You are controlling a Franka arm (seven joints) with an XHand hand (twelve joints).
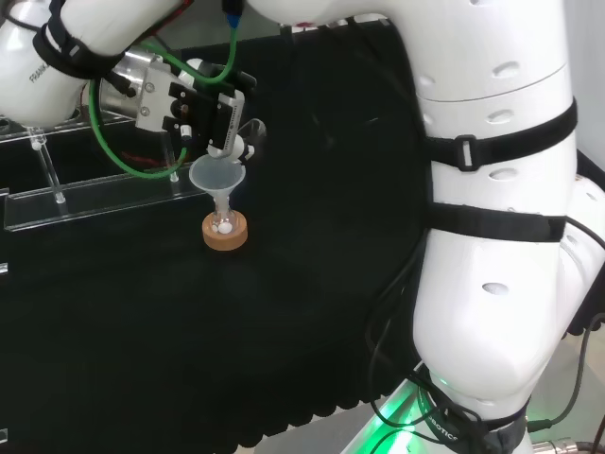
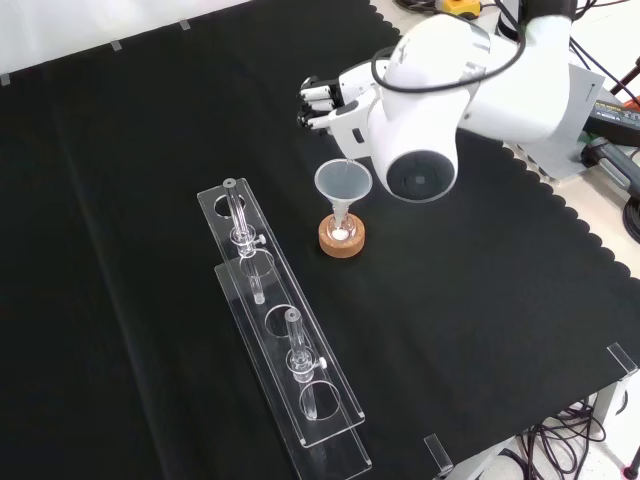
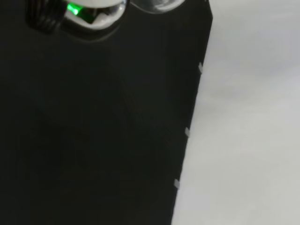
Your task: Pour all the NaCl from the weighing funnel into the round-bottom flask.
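A small round-bottom flask (image 1: 224, 225) (image 2: 342, 231) sits on a cork ring (image 1: 225, 236) (image 2: 342, 241) with a clear plastic funnel (image 1: 217, 177) (image 2: 343, 182) standing in its neck. White grains lie in the flask's bottom. The black and white hand (image 1: 210, 112) (image 2: 322, 101) hovers just above the funnel's rim, fingers curled on a small clear weighing funnel (image 1: 251, 135) (image 2: 347, 160) that is tilted with its tip over the funnel's mouth. What the weighing funnel holds is too faint to see.
A long clear two-level rack with holes and a few glass pieces lie beside the flask, to its left in the front view. The arm's white link with a grey cap (image 2: 421, 176) stands close to the funnel. The cloth's scalloped edge (image 2: 590, 235) runs at the right.
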